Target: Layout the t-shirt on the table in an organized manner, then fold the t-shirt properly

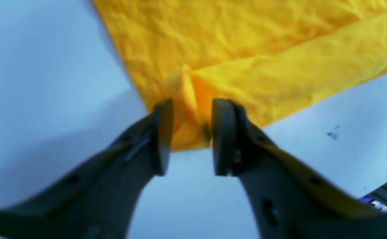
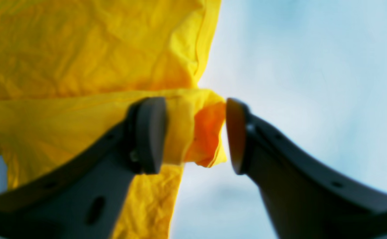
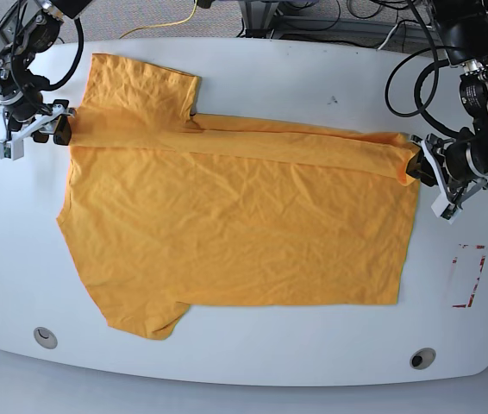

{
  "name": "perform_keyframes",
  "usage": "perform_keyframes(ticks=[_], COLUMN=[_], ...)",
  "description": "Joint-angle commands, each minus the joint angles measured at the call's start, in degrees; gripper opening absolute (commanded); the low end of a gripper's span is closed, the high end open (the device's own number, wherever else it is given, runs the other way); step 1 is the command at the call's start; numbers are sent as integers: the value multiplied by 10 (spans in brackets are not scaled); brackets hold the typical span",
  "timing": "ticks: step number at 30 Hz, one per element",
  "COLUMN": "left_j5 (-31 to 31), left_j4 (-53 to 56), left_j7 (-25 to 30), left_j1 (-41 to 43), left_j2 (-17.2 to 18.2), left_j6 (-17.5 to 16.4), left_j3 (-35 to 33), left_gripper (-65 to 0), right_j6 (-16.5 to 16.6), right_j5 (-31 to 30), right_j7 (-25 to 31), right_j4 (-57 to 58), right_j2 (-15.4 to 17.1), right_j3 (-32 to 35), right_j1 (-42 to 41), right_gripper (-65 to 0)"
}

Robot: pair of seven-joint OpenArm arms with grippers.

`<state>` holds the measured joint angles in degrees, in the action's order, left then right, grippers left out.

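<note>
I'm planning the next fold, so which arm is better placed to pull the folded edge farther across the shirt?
Neither clearly. The left gripper and right gripper each sit at one end of the t-shirt's folded strip, fingers open around cloth. Probably both together.

Cables point(image 3: 313, 17) lie on the floor point(image 3: 218, 21) behind.

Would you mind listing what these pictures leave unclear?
- T-shirt print and tag: not visible in any view; wrist views blurred.
- Far sleeve: partly under the folded strip, base view.
- Left end effector and right end effector: jaws apart, cloth between; contact unclear through blur.
</note>
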<state>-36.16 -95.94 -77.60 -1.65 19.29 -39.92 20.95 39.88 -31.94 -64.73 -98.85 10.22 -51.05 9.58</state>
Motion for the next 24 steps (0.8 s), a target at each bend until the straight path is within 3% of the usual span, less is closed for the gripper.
perform_keyframes(ticks=[1, 6, 13, 24], left_j5=[13, 34, 32, 32], left_j4=[-14, -40, -89, -99], left_j7=[8, 6, 6, 6], left_j1=[-12, -25, -28, -50], left_j2=[10, 11, 26, 36], left_j6=[-1, -1, -1, -1], left_j3=[4, 4, 5, 23], left_gripper=[-385, -335, -319, -322], right_j6=[1, 1, 1, 1], right_j5=[-12, -16, -17, -13], right_j7=[10, 5, -20, -20], right_j4=[-24, -72, -109, -77], right_j2=[13, 15, -15, -56], right_j3=[-3, -4, -4, -3], right_j1=[-1, 38, 92, 131], right_gripper=[-171, -86, -86, -86])
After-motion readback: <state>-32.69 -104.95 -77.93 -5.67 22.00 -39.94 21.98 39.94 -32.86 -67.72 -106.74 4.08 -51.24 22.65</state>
